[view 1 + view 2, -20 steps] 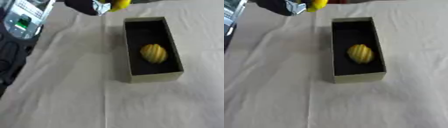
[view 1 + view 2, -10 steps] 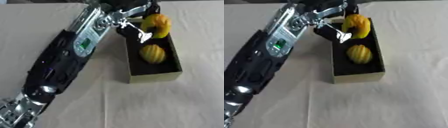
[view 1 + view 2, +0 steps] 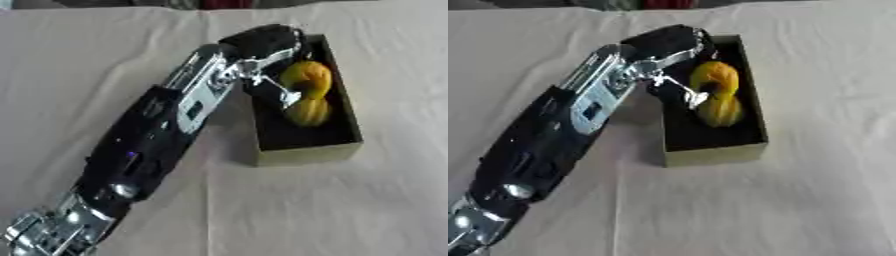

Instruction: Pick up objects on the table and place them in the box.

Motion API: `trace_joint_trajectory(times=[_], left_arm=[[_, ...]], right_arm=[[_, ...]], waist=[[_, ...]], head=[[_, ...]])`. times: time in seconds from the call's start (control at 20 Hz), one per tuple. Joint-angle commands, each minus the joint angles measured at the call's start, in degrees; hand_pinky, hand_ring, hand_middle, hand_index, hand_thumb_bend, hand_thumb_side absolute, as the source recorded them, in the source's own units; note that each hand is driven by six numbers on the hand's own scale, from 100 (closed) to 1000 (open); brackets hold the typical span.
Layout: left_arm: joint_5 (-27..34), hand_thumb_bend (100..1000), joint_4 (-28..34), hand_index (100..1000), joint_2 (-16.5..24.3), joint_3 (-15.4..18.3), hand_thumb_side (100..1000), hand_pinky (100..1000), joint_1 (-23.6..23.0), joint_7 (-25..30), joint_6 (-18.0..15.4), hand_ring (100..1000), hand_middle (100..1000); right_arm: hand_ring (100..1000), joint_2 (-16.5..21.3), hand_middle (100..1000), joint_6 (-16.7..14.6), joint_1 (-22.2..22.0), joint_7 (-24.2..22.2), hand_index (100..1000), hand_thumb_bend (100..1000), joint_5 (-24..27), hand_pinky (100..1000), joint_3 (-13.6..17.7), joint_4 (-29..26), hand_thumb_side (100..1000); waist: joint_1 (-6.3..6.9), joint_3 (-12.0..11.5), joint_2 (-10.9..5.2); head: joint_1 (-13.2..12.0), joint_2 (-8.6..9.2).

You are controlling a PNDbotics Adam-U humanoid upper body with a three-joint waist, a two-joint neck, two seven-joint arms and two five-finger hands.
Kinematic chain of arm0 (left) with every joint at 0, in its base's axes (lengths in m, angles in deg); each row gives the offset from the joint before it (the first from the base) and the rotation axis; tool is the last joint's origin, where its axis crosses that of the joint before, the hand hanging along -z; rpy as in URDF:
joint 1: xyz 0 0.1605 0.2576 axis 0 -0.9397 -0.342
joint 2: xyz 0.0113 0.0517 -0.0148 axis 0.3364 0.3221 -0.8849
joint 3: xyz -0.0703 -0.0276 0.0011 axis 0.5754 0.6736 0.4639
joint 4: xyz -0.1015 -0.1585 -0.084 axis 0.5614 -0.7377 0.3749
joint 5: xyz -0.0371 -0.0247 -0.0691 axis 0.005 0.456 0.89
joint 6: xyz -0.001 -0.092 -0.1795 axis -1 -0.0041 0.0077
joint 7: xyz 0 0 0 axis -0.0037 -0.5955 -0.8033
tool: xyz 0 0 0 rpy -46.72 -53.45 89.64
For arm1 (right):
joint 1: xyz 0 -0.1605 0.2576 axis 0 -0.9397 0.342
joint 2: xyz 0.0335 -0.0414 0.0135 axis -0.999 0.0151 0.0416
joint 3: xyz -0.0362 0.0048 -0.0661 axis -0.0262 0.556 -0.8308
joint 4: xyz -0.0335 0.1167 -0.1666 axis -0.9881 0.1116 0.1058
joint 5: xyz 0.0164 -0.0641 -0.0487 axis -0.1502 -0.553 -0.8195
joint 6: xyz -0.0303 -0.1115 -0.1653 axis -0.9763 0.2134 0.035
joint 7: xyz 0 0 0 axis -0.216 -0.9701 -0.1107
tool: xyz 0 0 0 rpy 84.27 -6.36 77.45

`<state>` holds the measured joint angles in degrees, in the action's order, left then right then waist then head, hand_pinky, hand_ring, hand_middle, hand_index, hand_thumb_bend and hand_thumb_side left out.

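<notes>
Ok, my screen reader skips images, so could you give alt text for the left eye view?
The left hand reaches into an open box on a cloth-covered table, its fingers around a yellow fruit just above a striped piece of bread lying in the box.

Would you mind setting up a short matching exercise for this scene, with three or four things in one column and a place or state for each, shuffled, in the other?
Things:
1. left hand
2. yellow fruit
3. striped bread
4. box

Places or states:
A. lies on the box floor, nearer the front wall
B. stands open on the white cloth
C. reaches over the box's far end, fingers around a fruit
D. held inside the box, just behind the other item

Pairs: 1-C, 2-D, 3-A, 4-B
</notes>
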<state>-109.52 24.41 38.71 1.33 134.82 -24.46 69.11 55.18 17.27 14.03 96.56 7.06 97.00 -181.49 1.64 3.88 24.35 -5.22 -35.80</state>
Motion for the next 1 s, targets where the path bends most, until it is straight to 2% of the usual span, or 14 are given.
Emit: trace_joint_trajectory(times=[0.05,0.1,0.15,0.2,0.3,0.35,0.4,0.5,0.7,1.0], left_arm=[[-1.9,100,-0.3,786,-0.5,-0.4,143,730,0.5,0.3,-1.3,734,631],[-2.2,100,-0.3,860,-0.5,-0.5,133,819,0.5,0.5,-1.7,821,739],[-2.5,100,-0.1,879,-0.5,-0.5,127,845,0.5,0.6,-2.0,848,766],[-2.7,100,0.3,912,-0.5,-0.4,338,886,0.5,0.6,-2.2,888,806],[-3.3,125,1.2,935,-0.3,-0.2,527,934,0.6,-0.3,-2.1,926,831],[-3.7,199,1.5,951,-0.2,-0.2,628,966,0.5,-0.9,-1.8,957,847],[-4.1,277,1.7,959,-0.1,-0.1,679,982,0.5,-1.5,-1.6,987,862],[-4.8,320,2.1,963,0.0,0.2,746,987,0.3,-2.9,-1.1,1000,869],[-4.4,307,3.3,962,0.4,0.9,738,976,0.2,-5.4,0.4,1000,868],[-0.3,216,9.2,945,2.3,1.8,618,952,0.0,-7.4,2.5,987,851]], right_arm=[[728,0.7,413,0.3,0.2,0.0,686,100,0.2,896,0.2,-0.9,623],[728,0.7,412,0.4,0.2,0.0,685,100,0.2,896,0.2,-0.9,623],[728,0.6,412,0.5,0.2,0.0,685,100,0.2,896,0.2,-0.9,623],[728,0.6,411,0.6,0.2,0.0,685,100,0.2,896,0.2,-0.9,623],[728,0.5,411,0.7,0.2,-0.1,684,100,0.2,896,0.1,-0.9,624],[728,0.5,410,0.8,0.1,-0.1,684,100,0.2,896,0.1,-0.9,624],[727,0.4,410,0.9,0.1,-0.1,684,100,0.2,896,0.1,-0.9,624],[727,0.4,409,0.9,0.0,-0.1,683,100,0.2,896,0.1,-0.9,624],[727,0.3,406,1.1,-0.3,-0.3,682,100,0.0,895,0.0,-0.9,623],[727,0.4,406,1.3,-0.9,-0.3,681,100,0.0,894,0.0,-0.9,622]], waist=[[-0.16,0.2,-1.38],[-0.12,0.2,-1.41],[-0.07,0.2,-1.44],[-0.05,0.2,-1.48],[-0.01,0.2,-1.56],[0.00,0.2,-1.60],[0.01,0.1,-1.64],[-0.02,0.1,-1.71],[-0.18,-0.2,-1.90],[-0.33,-0.8,-2.55]], head=[[0.0,-0.28],[0.0,-0.28],[0.0,-0.29],[0.0,-0.33],[0.1,-0.34],[0.1,-0.37],[0.1,-0.40],[0.1,-0.41],[0.1,-0.56],[0.6,-0.71]])
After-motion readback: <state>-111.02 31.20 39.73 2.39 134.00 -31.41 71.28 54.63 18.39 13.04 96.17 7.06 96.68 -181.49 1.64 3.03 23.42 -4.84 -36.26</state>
